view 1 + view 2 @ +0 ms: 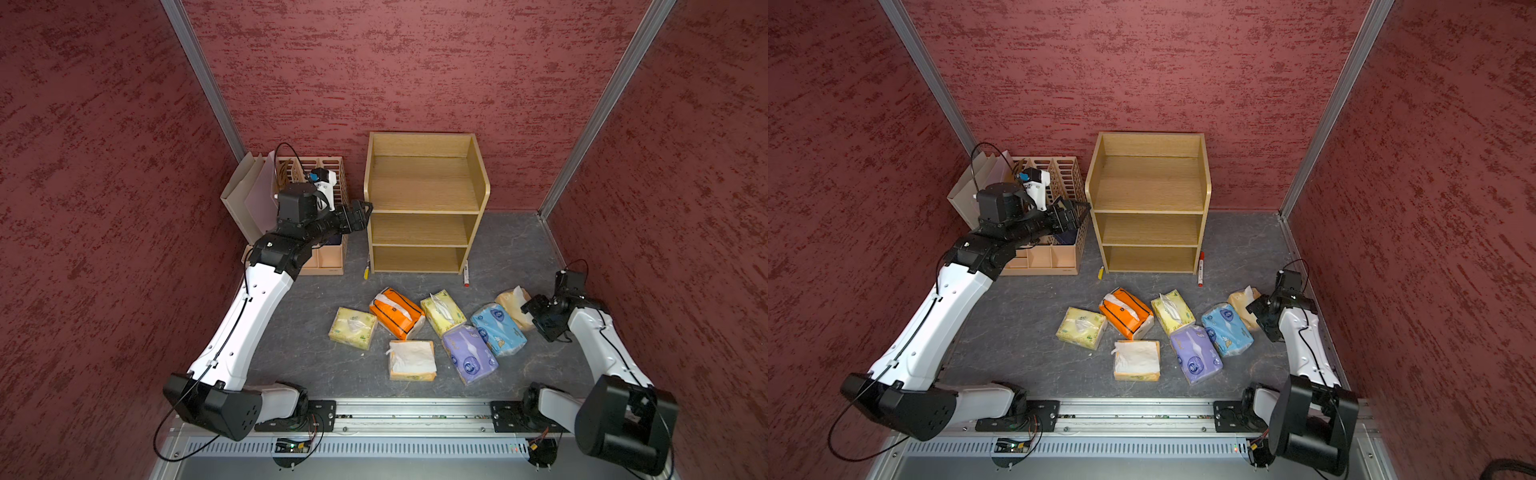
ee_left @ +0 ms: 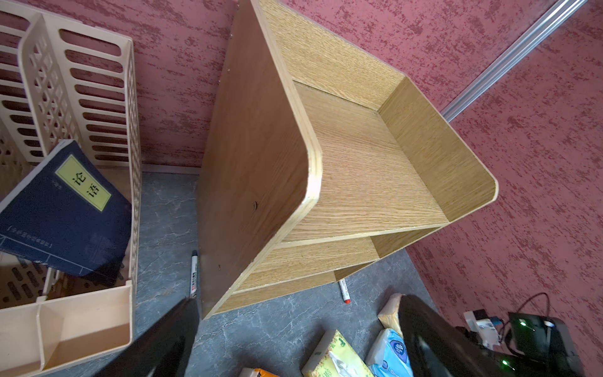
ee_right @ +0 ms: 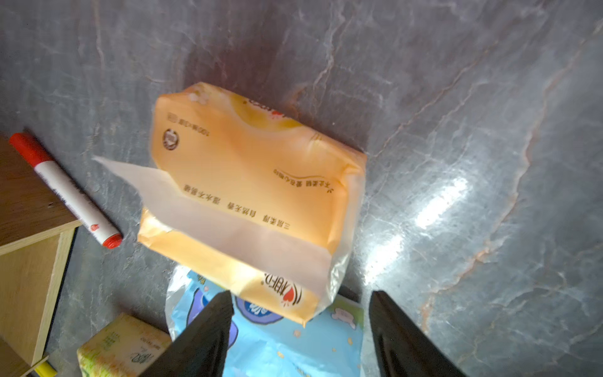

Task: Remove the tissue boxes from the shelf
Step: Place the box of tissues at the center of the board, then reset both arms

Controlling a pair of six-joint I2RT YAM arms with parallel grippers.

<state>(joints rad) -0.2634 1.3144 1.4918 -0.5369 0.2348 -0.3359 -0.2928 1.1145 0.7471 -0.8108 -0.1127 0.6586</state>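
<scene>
Since the shelf [image 1: 424, 187] stands against the red back wall [image 1: 415, 62] with all three tiers bare, the open room is the grey table [image 1: 299, 332] in front of it, bounded by side walls and the metal rail [image 1: 407, 409] at the near edge. All the tissue packs lie on that table in a loose cluster: the pale yellow pack [image 1: 353, 327], just beside it the orange pack [image 1: 397, 312] with black lines, a second yellow pack [image 1: 442, 312], the tan pack [image 1: 412, 360] nearest the rail, the purple pack [image 1: 469, 353] touching the light blue pack [image 1: 498, 328], and the beige pack [image 3: 254, 169] with one end overlapping the blue one. The right gripper [image 3: 301, 293] hangs just above that end, fingers spread, holding nothing. The left gripper [image 1: 362, 212], also spread and holding nothing, is raised beside the shelf's left panel, its arm crossing over the file organizer [image 1: 328, 257]. A red-capped marker [image 1: 466, 276] lies at the shelf's right foot and a yellow pen [image 1: 367, 270] at its left (both clear of the packs). The organizer holds a navy booklet [image 2: 62, 212], tilted in one slot
</scene>
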